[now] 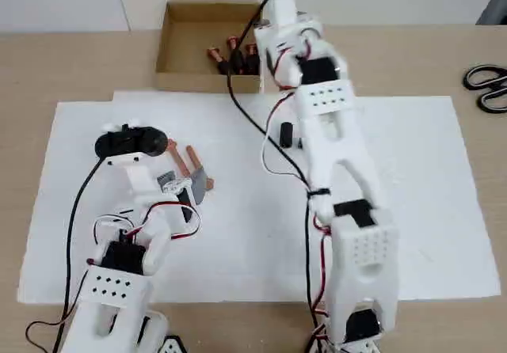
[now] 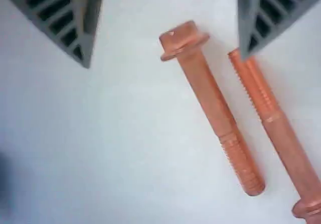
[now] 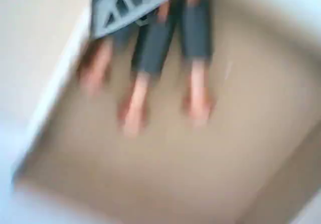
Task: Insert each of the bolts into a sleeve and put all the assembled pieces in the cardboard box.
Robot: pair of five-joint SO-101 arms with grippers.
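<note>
Beneath the left gripper (image 2: 164, 58), jaws parted, two bare bolts (image 2: 210, 108); over the cardboard box (image 1: 178, 52), right gripper (image 1: 252, 56), closure indeterminable.

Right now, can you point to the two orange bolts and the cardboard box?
Fully visible bolt (image 2: 212, 101): left wrist view, middle of its smooth shank.
Partly covered bolt (image 2: 270, 121): left wrist view, middle of its shaft.
Cardboard box (image 1: 198, 81): high view, its front wall.
</note>
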